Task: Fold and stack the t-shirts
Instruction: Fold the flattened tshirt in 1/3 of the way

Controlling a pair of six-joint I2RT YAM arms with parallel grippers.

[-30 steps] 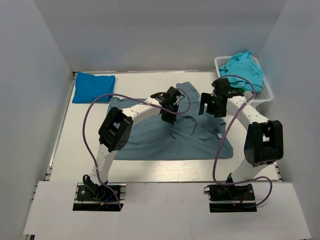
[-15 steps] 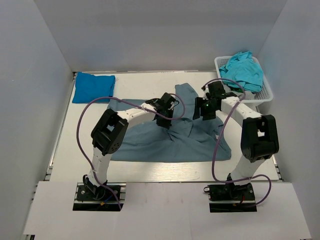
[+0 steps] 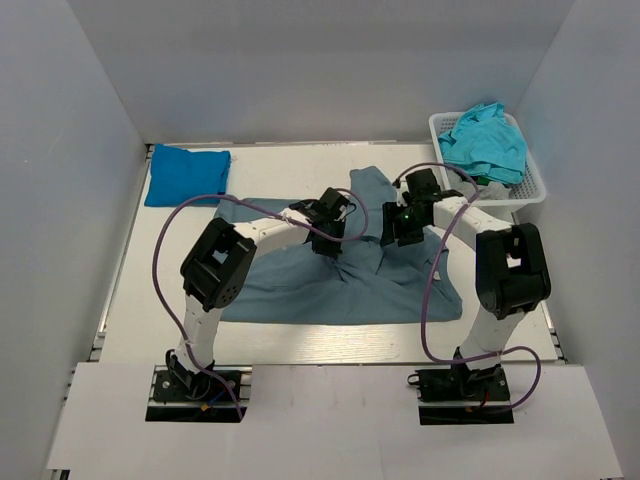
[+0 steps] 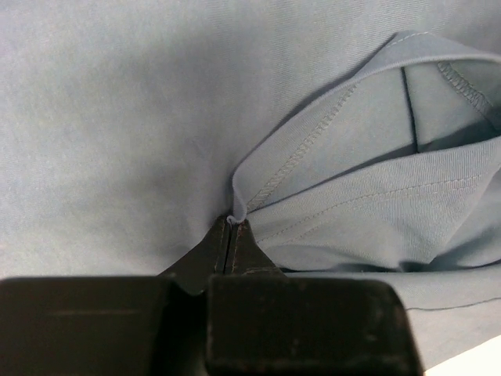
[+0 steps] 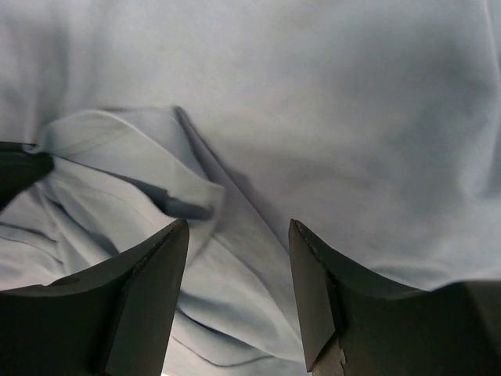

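Observation:
A large dusty grey-blue t-shirt (image 3: 300, 280) lies spread and rumpled across the middle of the table. My left gripper (image 3: 334, 222) is shut on a stitched hem fold of it (image 4: 232, 221), near the shirt's bunched centre. My right gripper (image 3: 397, 228) is open just above the same shirt, its fingers (image 5: 149, 290) on either side of a crease (image 5: 235, 258). A folded bright blue t-shirt (image 3: 187, 174) lies at the back left. Turquoise t-shirts (image 3: 487, 140) are piled in the basket at the back right.
A white mesh basket (image 3: 535, 185) stands at the back right corner against the right wall. Grey walls close in the table on three sides. Purple cables loop from both arms over the shirt.
My right gripper has moved left and down from beside the basket onto the grey-blue shirt. My left gripper has shifted slightly left, still pinching the hem.

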